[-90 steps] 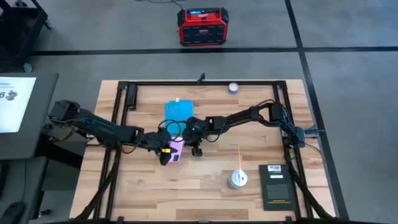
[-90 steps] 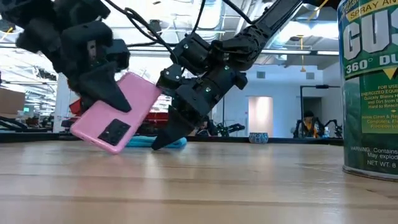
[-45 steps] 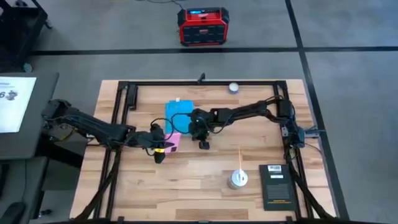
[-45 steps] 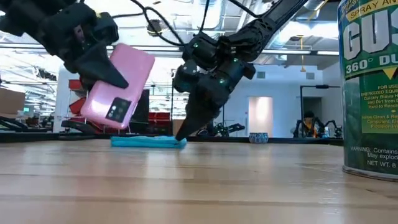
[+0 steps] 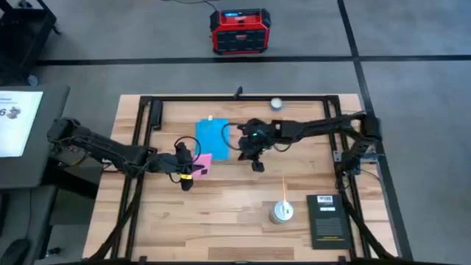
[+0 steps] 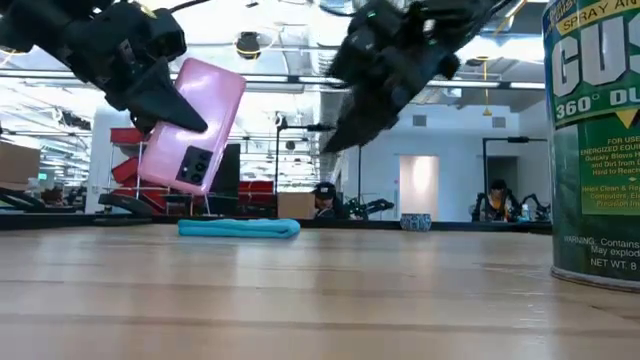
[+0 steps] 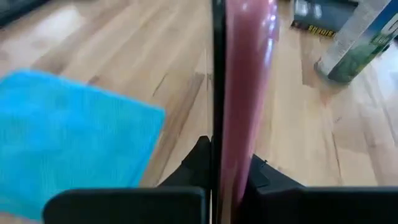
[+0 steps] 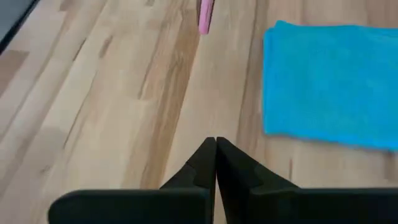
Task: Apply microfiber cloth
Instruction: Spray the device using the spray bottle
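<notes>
The blue microfiber cloth [image 5: 212, 138] lies flat on the table left of centre, also seen in the low view [image 6: 240, 228]. My left gripper [image 5: 188, 174] is shut on a pink-backed phone [image 6: 190, 125], which hangs in the air just near of the cloth's near edge. My right gripper [image 5: 257, 163] hovers to the right of the cloth, shut and holding nothing. The right wrist view shows its closed tips [image 8: 216, 149] above bare wood, with the cloth [image 8: 329, 87] beside them. My left gripper pinches the phone between its two fingers, one on the pink back [image 7: 249, 146] and one on the dark screen side [image 7: 216, 146]. The fingers cross the phone's upper part [image 6: 172, 100], coming from the table's left. The phone is lifted clear and tilted steeply, camera end down.
A spray can [image 5: 280, 212] and a black booklet [image 5: 325, 219] stand at the near right. A small white object [image 5: 276, 104] sits at the far edge. A black frame rail [image 5: 243, 98] borders the work area. Open wood lies near the front.
My right gripper has risen from the cloth's right edge and gone toward the table's right edge, staying shut. My left gripper has lifted the phone higher and tipped it more upright. The cloth lies flat where it was.
</notes>
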Tool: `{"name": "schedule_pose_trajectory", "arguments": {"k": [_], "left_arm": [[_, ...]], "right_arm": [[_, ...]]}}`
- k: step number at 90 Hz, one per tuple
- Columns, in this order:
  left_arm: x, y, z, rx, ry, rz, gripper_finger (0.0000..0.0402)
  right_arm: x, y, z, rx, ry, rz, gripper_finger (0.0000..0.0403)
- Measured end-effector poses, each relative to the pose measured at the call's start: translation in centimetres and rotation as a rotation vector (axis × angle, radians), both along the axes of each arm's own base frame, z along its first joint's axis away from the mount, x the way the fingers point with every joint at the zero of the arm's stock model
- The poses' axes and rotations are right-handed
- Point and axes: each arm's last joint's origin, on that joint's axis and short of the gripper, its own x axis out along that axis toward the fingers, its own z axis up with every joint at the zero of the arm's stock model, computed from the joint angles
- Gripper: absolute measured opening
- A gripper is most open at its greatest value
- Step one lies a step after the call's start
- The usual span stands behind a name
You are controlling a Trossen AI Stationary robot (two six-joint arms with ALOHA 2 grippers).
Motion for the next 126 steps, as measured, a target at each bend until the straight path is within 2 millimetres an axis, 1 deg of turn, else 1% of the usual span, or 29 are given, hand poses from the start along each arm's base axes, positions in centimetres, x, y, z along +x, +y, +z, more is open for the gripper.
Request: {"name": "schedule_pose_trajectory", "arguments": {"k": [11, 25, 48, 60, 81, 97, 115, 121, 126], "left_arm": [[-0.3, 0.1, 0.6, 0.037, -0.033, -0.004, 0.0002], [-1.0, 0.3, 1.7, 0.079, -0.079, -0.022, 0.0002], [-2.0, 0.6, 3.0, 0.146, -0.139, -0.04, 0.0002], [-2.1, 0.7, 3.1, 0.18, -0.137, -0.051, 0.0002], [-2.1, 0.7, 3.1, 0.198, -0.138, -0.056, 0.0002], [-2.1, 0.7, 3.2, 0.222, -0.136, -0.066, 0.0002], [-2.0, 0.8, 3.5, 0.254, -0.158, -0.07, 0.0002], [-2.0, 0.8, 3.4, 0.255, -0.154, -0.071, 0.0002], [-2.0, 0.8, 3.4, 0.256, -0.152, -0.072, 0.0002]], "right_arm": [[-2.1, 0.2, 0.7, 0.004, -0.027, -0.015, 0.0], [-4.7, 0.7, 0.8, 0.024, -0.034, -0.034, 0.0], [-8.4, 1.3, 2.4, 0.024, -0.108, -0.072, 0.0], [-10.6, 1.6, 3.7, -0.007, -0.168, -0.101, 0.0], [-14.0, 1.7, 6.0, -0.098, -0.209, -0.209, 0.0], [-16.6, 1.9, 6.8, -0.136, -0.174, -0.307, 0.0], [-19.2, 2.5, 7.6, -0.146, -0.166, -0.367, 0.0], [-20.0, 2.8, 7.5, -0.132, -0.182, -0.362, 0.0], [-20.7, 3.1, 6.9, -0.112, -0.194, -0.362, 0.0]]}}
